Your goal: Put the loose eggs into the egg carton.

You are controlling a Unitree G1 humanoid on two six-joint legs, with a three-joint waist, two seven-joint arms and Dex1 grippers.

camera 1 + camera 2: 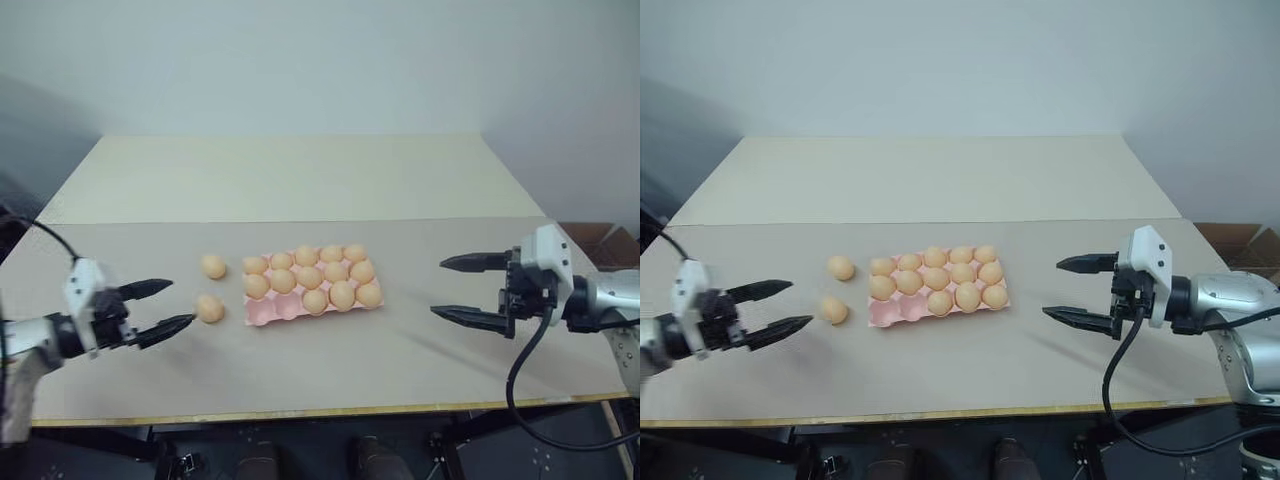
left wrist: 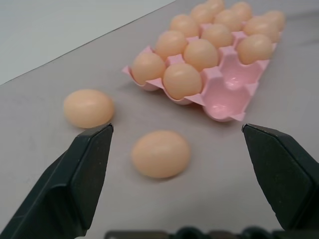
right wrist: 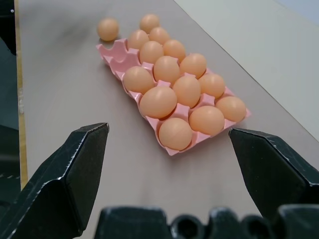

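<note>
Now two loose eggs (image 1: 211, 288) left of the egg carton (image 1: 268, 313), mid-table; left gripper (image 1: 168, 306) wide apart beside the nearer egg; right gripper (image 1: 455, 288) wide apart, empty, toward the right edge.

Two loose eggs (image 1: 211, 288) lie left of the egg carton (image 1: 268, 312).

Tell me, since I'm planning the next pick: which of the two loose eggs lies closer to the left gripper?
The loose egg nearer the table's front edge, just ahead of the open left gripper. The other loose egg lies farther back, beside the egg carton.
</note>
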